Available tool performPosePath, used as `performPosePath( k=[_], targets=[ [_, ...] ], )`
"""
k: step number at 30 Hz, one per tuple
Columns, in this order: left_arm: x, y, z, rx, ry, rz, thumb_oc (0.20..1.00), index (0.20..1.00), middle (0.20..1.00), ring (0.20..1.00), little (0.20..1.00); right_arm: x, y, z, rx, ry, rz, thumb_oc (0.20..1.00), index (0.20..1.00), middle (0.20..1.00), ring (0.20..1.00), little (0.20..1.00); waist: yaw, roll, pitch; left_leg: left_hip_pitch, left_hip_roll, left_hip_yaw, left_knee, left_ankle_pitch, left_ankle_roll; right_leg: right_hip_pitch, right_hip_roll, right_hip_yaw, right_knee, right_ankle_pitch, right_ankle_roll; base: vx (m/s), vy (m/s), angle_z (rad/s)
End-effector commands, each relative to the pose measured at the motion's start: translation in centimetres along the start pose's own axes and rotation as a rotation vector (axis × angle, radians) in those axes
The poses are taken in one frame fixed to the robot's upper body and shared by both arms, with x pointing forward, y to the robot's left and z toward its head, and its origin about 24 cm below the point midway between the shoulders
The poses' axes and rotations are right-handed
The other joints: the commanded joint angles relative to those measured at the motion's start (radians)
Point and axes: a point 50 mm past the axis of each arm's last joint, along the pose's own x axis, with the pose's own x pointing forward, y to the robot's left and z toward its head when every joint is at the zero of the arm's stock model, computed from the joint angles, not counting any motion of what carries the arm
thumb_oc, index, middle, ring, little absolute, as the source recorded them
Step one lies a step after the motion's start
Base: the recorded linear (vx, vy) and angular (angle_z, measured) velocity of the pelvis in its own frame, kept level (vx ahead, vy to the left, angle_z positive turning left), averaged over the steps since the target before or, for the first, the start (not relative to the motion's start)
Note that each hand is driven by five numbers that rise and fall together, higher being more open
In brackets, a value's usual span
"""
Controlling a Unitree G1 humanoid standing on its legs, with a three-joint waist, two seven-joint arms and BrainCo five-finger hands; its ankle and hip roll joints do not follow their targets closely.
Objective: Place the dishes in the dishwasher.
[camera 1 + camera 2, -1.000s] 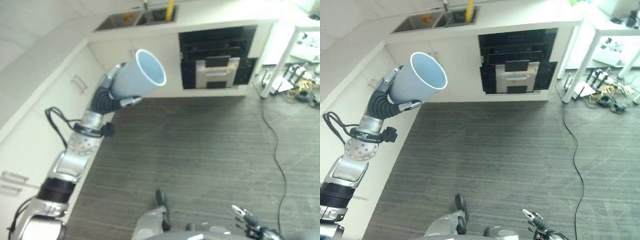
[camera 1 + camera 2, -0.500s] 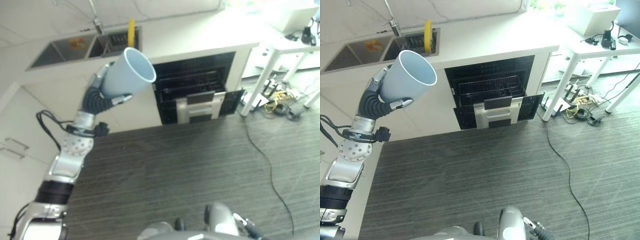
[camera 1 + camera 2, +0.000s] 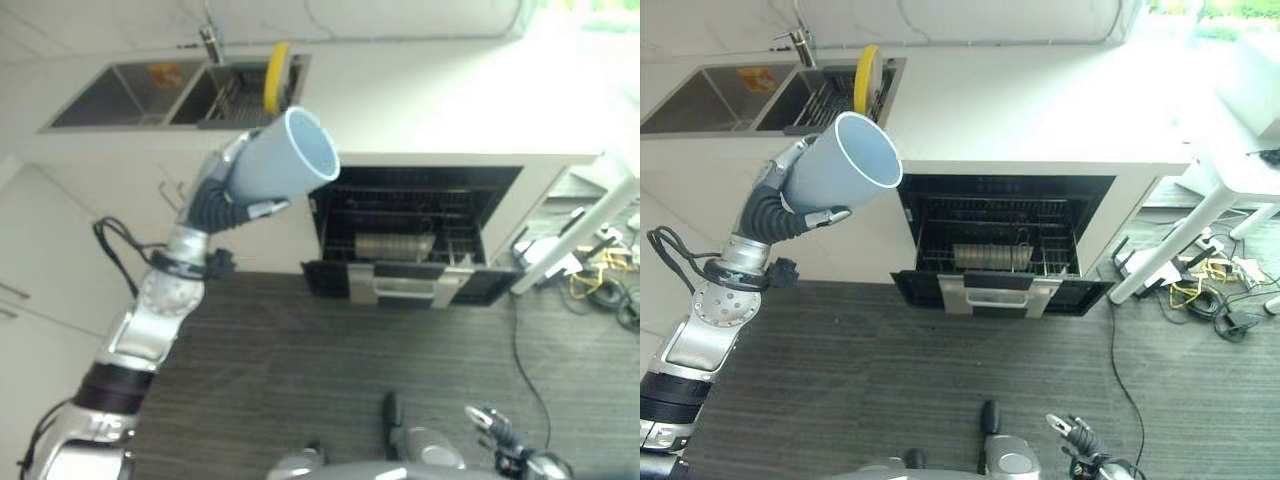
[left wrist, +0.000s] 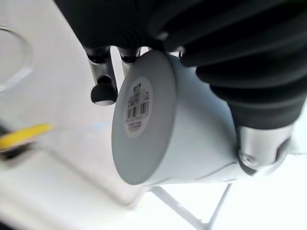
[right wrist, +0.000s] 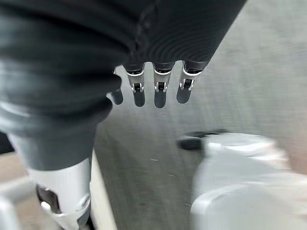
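left eye view: a pale blue cup is held raised in the left hand, whose fingers and thumb are curled round its narrow base. its long axis is tilted, with the open mouth pointed up and toward the dishwasher and the base turned back toward the wrist. the cup is seen above and to the left of the dishwasher, its rim overlapping the dishwasher's top left corner. the dishwasher door is dropped open, and a rack is seen inside. a sink with a yellow dish standing in it lies in the bench above and left of the dishwasher. the cup is plain and tapered, with a white rim; a barcode label is stuck on its flat base. the right hand hangs low over the floor, fingers straight and relaxed.
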Motion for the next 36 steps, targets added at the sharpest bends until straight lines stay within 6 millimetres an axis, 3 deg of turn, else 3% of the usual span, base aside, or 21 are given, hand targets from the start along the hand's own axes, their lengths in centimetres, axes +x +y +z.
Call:
performPosePath(
  k=[1, 3, 4, 5, 6, 8, 9, 13, 15, 16, 17, 18, 20, 21, 22, 25, 28, 30, 33, 34, 36],
  targets=[
    [1.8, 3.0, 0.6, -0.005, -0.066, 0.106, 0.2, 0.2, 0.2, 0.2, 0.2, -0.6, -0.7, -1.6, 0.028, 0.04, -0.017, 1.0, 1.0, 1.0, 1.0, 1.0, -0.035, -0.014, -0.042, -0.101, -0.009, -0.012, 0.094, -0.013, 0.009, 0.04, -0.094, -0.034, 0.137, -0.207, 0.117, -0.04, -0.162, 0.16],
    [1.7, 3.6, 0.4, -0.02, -0.069, 0.115, 0.2, 0.2, 0.2, 0.2, 0.2, -0.7, -1.2, -1.8, 0.016, 0.05, -0.03, 1.0, 1.0, 1.0, 1.0, 1.0, -0.04, -0.024, -0.04, -0.137, -0.014, 0.005, 0.207, -0.051, 0.019, 0.037, -0.091, -0.026, 0.156, -0.22, 0.098, -0.02, -0.18, -0.02],
    [1.7, 3.8, 0.2, -0.037, -0.071, 0.113, 0.2, 0.2, 0.2, 0.2, 0.2, -0.9, -1.7, -2.1, 0.009, 0.059, -0.046, 1.0, 1.0, 1.0, 1.0, 1.0, -0.041, -0.028, -0.033, -0.203, -0.012, 0.024, 0.32, -0.041, 0.023, 0.046, -0.084, -0.032, 0.166, -0.228, 0.08, 0.02, -0.14, 0.01],
    [1.8, 3.9, 0.2, -0.041, -0.073, 0.111, 0.2, 0.2, 0.2, 0.2, 0.2, -1.0, -1.9, -2.2, 0.011, 0.06, -0.049, 1.0, 1.0, 1.0, 1.0, 1.0, -0.042, -0.027, -0.031, -0.214, -0.005, 0.033, 0.322, -0.03, 0.02, 0.05, -0.081, -0.035, 0.166, -0.23, 0.078, 0.08, -0.022, 0.09],
    [1.9, 3.9, 0.3, -0.054, -0.078, 0.106, 0.2, 0.2, 0.2, 0.2, 0.2, -1.2, -2.3, -2.4, 0.015, 0.062, -0.063, 1.0, 1.0, 1.0, 1.0, 1.0, -0.045, -0.019, -0.024, -0.231, 0.012, 0.051, 0.287, 0.007, 0.007, 0.06, -0.072, -0.042, 0.165, -0.236, 0.075, 0.15, 0.135, 0.19],
    [1.6, 3.3, 0.2, -0.068, -0.071, 0.107, 0.2, 0.2, 0.2, 0.2, 0.2, -1.4, -2.9, -2.4, 0.031, 0.071, -0.088, 1.0, 1.0, 1.0, 1.0, 1.0, -0.037, -0.005, -0.007, -0.249, 0.019, 0.025, 0.198, 0.09, -0.017, 0.089, -0.066, -0.038, 0.153, -0.248, 0.072, 0.23, 0.251, 0.28],
    [1.4, 2.8, 0.2, -0.073, -0.069, 0.107, 0.2, 0.2, 0.2, 0.2, 0.2, -1.4, -3.0, -2.4, 0.042, 0.073, -0.094, 1.0, 1.0, 1.0, 1.0, 1.0, -0.033, -0.005, -0.007, -0.237, 0.005, 0.008, 0.165, 0.064, -0.006, 0.09, -0.077, -0.041, 0.155, -0.248, 0.079, 0.19, 0.291, 0.12],
    [1.4, 1.8, 0.5, -0.069, -0.08, 0.1, 0.2, 0.2, 0.2, 0.2, 0.2, -1.3, -2.9, -2.3, 0.051, 0.074, -0.136, 1.0, 1.0, 1.0, 1.0, 1.0, -0.034, 0.011, -0.013, -0.18, -0.002, 0.039, 0.086, 0.056, -0.005, 0.071, -0.114, -0.104, 0.212, -0.267, 0.099, 0.09, 0.285, -0.22],
    [1.8, 1.0, 1.0, -0.058, -0.104, 0.079, 0.2, 0.2, 0.2, 0.2, 0.2, -1.2, -2.5, -2.3, 0.055, 0.06, -0.141, 1.0, 1.0, 1.0, 1.0, 1.0, -0.027, 0.03, -0.004, -0.183, -0.016, 0.032, 0.099, 0.027, 0.017, 0.013, -0.12, -0.127, 0.402, -0.327, 0.103, 0.03, 0.163, -0.05],
    [2.0, 0.7, 1.0, -0.054, -0.108, 0.066, 0.2, 0.2, 0.2, 0.2, 0.2, -1.1, -2.1, -2.4, 0.066, 0.054, -0.13, 1.0, 1.0, 1.0, 1.0, 1.0, -0.03, 0.029, 0.007, -0.178, -0.038, 0.009, 0.112, 0.008, 0.036, -0.059, -0.141, -0.11, 0.566, -0.323, 0.128, 0.03, 0.055, 0.02],
    [2.1, 0.5, 1.0, -0.055, -0.107, 0.058, 0.2, 0.2, 0.2, 0.2, 0.2, -1.0, -1.8, -2.4, 0.084, 0.051, -0.123, 1.0, 1.0, 1.0, 1.0, 1.0, -0.032, 0.029, 0.012, -0.175, -0.047, -0.008, 0.116, 0.002, 0.046, -0.101, -0.153, -0.096, 0.616, -0.29, 0.143, 0.05, -0.046, -0.11],
    [2.2, 0.4, 0.9, -0.06, -0.104, 0.055, 0.2, 0.2, 0.2, 0.2, 0.2, -0.9, -1.6, -2.5, 0.095, 0.052, -0.119, 1.0, 1.0, 1.0, 1.0, 1.0, -0.032, 0.024, 0.013, -0.17, -0.052, -0.015, 0.117, -0.001, 0.048, -0.11, -0.164, -0.091, 0.604, -0.279, 0.147, 0.1, -0.17, 0.0],
    [2.2, -0.2, 1.0, -0.049, -0.102, 0.052, 0.2, 0.2, 0.2, 0.2, 0.2, -0.8, -1.2, -2.6, 0.108, 0.055, -0.101, 1.0, 1.0, 1.0, 1.0, 1.0, -0.032, 0.011, 0.017, -0.152, -0.046, -0.016, 0.115, -0.01, 0.04, -0.08, -0.202, -0.1, 0.457, -0.253, 0.156, 0.13, -0.321, 0.17],
    [2.3, -0.3, 1.1, -0.029, -0.103, 0.063, 0.2, 0.2, 0.2, 0.2, 0.2, -0.5, -0.5, -2.4, 0.075, 0.054, -0.083, 1.0, 1.0, 1.0, 1.0, 1.0, -0.037, 0.004, 0.021, -0.126, -0.031, -0.005, 0.099, -0.023, 0.036, -0.082, -0.236, -0.09, 0.367, -0.196, 0.179, 0.13, -0.476, 0.11],
    [2.3, -0.1, 1.1, -0.015, -0.099, 0.076, 0.2, 0.2, 0.2, 0.2, 0.2, -0.3, -0.2, -2.0, 0.042, 0.06, -0.072, 1.0, 1.0, 1.0, 1.0, 1.0, -0.044, 0.003, 0.022, -0.1, -0.008, 0.01, 0.073, -0.024, 0.029, -0.075, -0.243, -0.067, 0.32, -0.177, 0.198, 0.13, -0.491, -0.04],
    [2.2, 0.3, 0.9, -0.031, -0.074, 0.1, 0.2, 0.2, 0.2, 0.2, 0.2, -0.1, 0.1, -1.8, -0.018, 0.068, -0.043, 1.0, 1.0, 1.0, 1.0, 1.0, -0.035, -0.004, 0.001, -0.092, 0.025, 0.034, 0.086, -0.024, 0.009, -0.033, -0.211, -0.077, 0.253, -0.186, 0.192, 0.13, -0.494, -0.1],
    [2.0, 1.0, 1.3, -0.051, -0.07, 0.118, 0.2, 0.2, 0.2, 0.2, 0.2, 0.0, -0.1, -1.4, -0.013, 0.07, -0.053, 1.0, 1.0, 1.0, 1.0, 1.0, -0.028, -0.02, -0.012, -0.145, 0.049, 0.033, 0.242, -0.053, 0.0, -0.007, -0.169, -0.069, 0.239, -0.221, 0.141, 0.09, -0.357, 0.01],
    [2.1, 1.7, 1.3, -0.076, -0.076, 0.106, 0.2, 0.2, 0.2, 0.2, 0.2, -0.2, -0.7, -1.6, 0.004, 0.066, -0.072, 1.0, 1.0, 1.0, 1.0, 1.0, -0.02, -0.02, -0.008, -0.209, 0.054, 0.019, 0.332, -0.037, -0.004, 0.012, -0.147, -0.07, 0.232, -0.234, 0.113, 0.05, -0.207, -0.02],
    [2.3, 2.1, 1.6, -0.098, -0.096, 0.088, 0.2, 0.2, 0.2, 0.2, 0.2, -0.6, -1.8, -1.5, 0.043, 0.042, -0.1, 1.0, 1.0, 1.0, 1.0, 1.0, -0.033, 0.009, -0.008, -0.192, 0.074, 0.06, 0.177, 0.031, -0.025, 0.033, -0.132, -0.098, 0.223, -0.251, 0.106, 0.11, 0.074, 0.02],
    [2.2, 1.9, 1.5, -0.1, -0.093, 0.087, 0.2, 0.2, 0.2, 0.2, 0.2, -0.7, -2.2, -1.3, 0.056, 0.029, -0.113, 1.0, 1.0, 1.0, 1.0, 1.0, -0.037, 0.018, -0.01, -0.179, 0.077, 0.045, 0.134, 0.052, -0.032, 0.039, -0.134, -0.096, 0.223, -0.253, 0.105, 0.14, 0.162, 0.23],
    [2.2, 1.6, 1.4, -0.098, -0.09, 0.084, 0.2, 0.2, 0.2, 0.2, 0.2, -0.8, -2.5, -1.2, 0.073, 0.014, -0.12, 1.0, 1.0, 1.0, 1.0, 1.0, -0.043, 0.024, -0.014, -0.153, 0.068, 0.04, 0.094, 0.058, -0.03, 0.044, -0.14, -0.096, 0.219, -0.255, 0.11, 0.12, 0.147, -0.02]
  ],
)
